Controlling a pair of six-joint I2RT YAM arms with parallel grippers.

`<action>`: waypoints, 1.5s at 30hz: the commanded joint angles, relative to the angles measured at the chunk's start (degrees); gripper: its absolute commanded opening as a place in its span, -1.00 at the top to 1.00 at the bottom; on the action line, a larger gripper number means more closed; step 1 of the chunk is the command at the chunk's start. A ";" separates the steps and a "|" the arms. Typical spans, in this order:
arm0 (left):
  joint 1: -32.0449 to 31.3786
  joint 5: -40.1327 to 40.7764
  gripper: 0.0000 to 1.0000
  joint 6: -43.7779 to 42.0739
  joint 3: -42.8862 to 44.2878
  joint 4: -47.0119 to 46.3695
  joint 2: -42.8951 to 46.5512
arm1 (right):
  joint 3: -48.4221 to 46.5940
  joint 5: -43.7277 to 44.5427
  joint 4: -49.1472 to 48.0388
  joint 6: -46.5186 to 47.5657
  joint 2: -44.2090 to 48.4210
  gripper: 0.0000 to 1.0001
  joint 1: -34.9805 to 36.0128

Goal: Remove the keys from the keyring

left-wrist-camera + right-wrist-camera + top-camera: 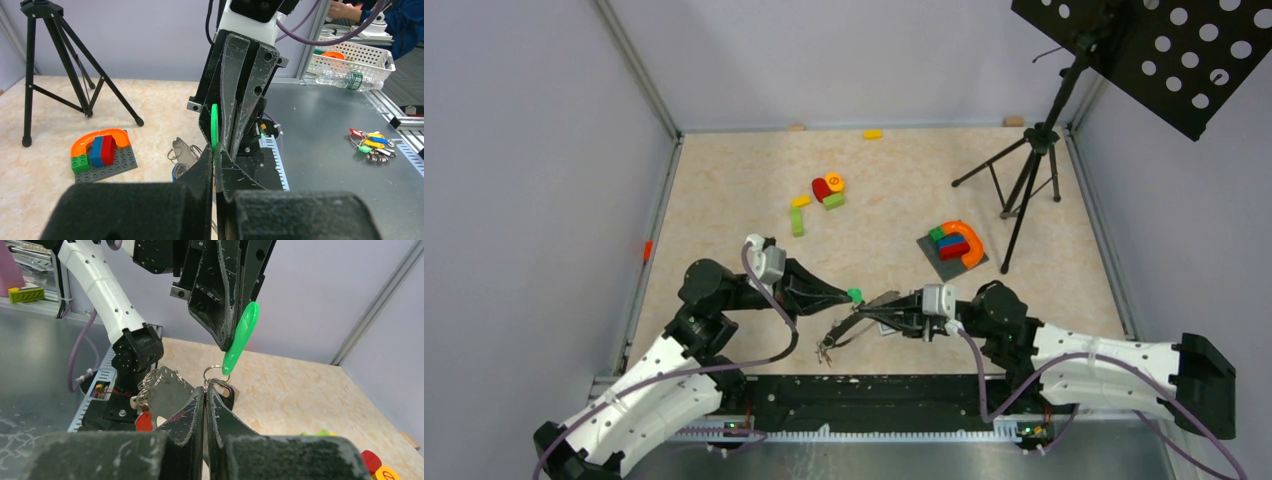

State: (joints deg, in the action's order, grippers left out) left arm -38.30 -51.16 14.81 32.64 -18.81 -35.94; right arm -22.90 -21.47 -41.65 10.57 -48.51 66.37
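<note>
Keys (826,349): bunch held aloft between both arms. Left fingers (197,172) pinched shut on green tag (241,335). Right fingers (192,415) shut on the bunch just under that tag's small ring (214,371), seemingly bracing it so the tagged key can be pulled off. Red tag (144,421) dangles, high over the desk (724,200) near its front. Keyring not separable from the clutter; exact gripped piece hidden by the fingers.
</note>
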 commanded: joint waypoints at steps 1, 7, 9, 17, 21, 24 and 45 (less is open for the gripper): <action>0.34 -0.13 1.00 -0.65 2.98 -3.47 -1.11 | -3.33 -0.86 -0.38 -0.97 -0.90 1.00 0.61; 0.29 -3.38 1.00 -0.09 3.70 -4.27 -3.87 | -3.11 -0.37 -2.84 -1.96 -2.78 1.00 0.60; 0.25 -3.57 1.00 0.57 3.68 -4.77 -4.62 | -2.69 -0.28 -4.55 -2.60 -3.35 1.00 0.61; 0.07 -1.11 1.00 0.57 3.94 -4.00 -5.85 | 0.40 -0.90 -13.78 -7.16 -4.74 1.00 0.65; 0.05 -0.25 1.00 0.66 4.00 -4.10 -5.82 | 1.35 -0.61 -16.34 -8.32 -4.92 1.00 0.60; 0.03 0.38 0.88 0.81 3.91 -4.21 -5.41 | 1.83 -0.50 -17.20 -8.83 -4.94 1.00 0.60; -0.01 6.56 0.20 1.52 3.64 -1.72 -0.35 | 4.06 5.06 -19.02 -11.89 -2.76 1.00 0.60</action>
State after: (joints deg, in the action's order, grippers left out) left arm -38.30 -45.84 16.19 34.41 -19.79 -38.11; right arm -18.68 -19.92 -55.11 1.37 -53.49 66.37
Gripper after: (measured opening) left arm 0.439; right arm 0.006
